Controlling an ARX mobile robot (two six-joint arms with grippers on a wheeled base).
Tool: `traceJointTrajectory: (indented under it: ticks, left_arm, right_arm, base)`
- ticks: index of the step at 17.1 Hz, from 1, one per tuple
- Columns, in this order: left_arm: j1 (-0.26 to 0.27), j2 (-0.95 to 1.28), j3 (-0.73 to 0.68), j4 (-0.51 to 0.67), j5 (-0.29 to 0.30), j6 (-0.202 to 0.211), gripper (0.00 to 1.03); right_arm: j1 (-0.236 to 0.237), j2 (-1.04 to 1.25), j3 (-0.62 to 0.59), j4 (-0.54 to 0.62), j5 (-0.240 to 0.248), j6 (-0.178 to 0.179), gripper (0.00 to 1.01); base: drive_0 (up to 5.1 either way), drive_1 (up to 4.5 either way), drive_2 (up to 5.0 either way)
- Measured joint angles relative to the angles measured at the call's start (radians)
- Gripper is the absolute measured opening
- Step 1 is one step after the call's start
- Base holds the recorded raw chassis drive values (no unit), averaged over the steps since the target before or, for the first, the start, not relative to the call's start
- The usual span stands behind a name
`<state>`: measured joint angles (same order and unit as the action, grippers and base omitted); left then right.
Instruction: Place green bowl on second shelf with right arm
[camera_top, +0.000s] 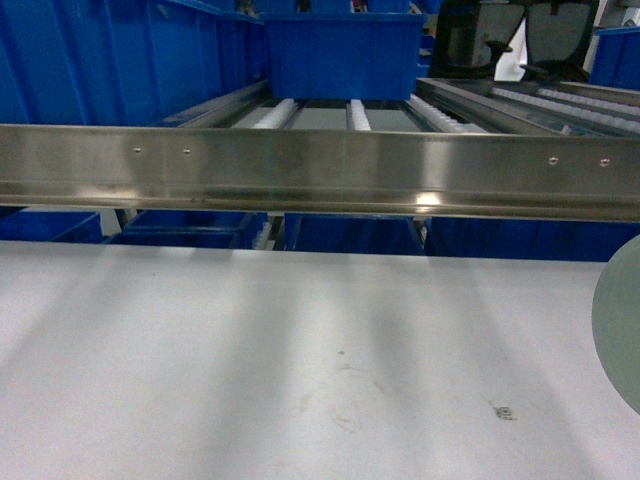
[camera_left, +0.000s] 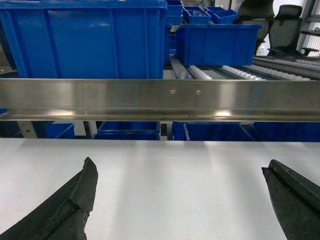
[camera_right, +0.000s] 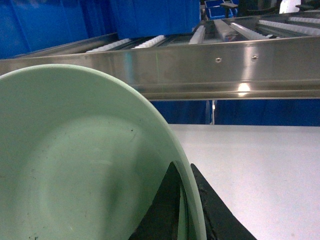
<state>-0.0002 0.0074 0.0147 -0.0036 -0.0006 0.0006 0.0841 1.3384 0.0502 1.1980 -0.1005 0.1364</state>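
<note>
Right end effector (camera_right: 184, 210): two dark fingers clamped on the rim of the green bowl (camera_right: 85, 165), one finger inside the wall, one outside. A rim pinch suits a smooth, glossy bowl with no handle. The bowl fills the lower left of the right wrist view, its hollow facing the camera. In the head view only a pale green arc shows at the right edge of the frame (camera_top: 618, 325), above the table (camera_top: 300, 350). I cannot tell whether the bowl touches the table or hangs just clear of it.

Second shelf (camera_top: 330, 115): white roller tracks run back from a steel front rail (camera_top: 320, 165) that crosses the middle of the head view. A large blue crate (camera_top: 340, 50) sits at the far end of the rollers, top centre. The near stretch of rollers looks free, so that is the likely landing spot.

Left end effector (camera_left: 180, 200): fingers wide apart at the lower corners of the left wrist view, holding nothing, low over the table. It has no part in this job.

Judgement: bowl grasped, placement not yet done. The bowl seems to sit below the rail's top edge, so it would need lifting over the rail before going forward onto the rollers. Risk: rim slipping in the pinch, or the bowl rolling on the tracks.
</note>
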Motion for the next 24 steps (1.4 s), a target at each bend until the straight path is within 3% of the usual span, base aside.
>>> traceJointTrajectory:
  ticks: [16, 24]
  left_arm:
    - [0.0, 0.0, 0.0, 0.0, 0.0, 0.0, 0.98]
    - [0.0, 0.0, 0.0, 0.0, 0.0, 0.0, 0.98]
  right_arm:
    - [0.001, 0.0, 0.0, 0.002, -0.001, 0.0, 0.03]
    - [0.001, -0.004, 0.0, 0.003, -0.003, 0.0, 0.03]
  base:
    - [-4.5, 0.89, 3.9]
    - [-4.9, 2.55, 2.6]
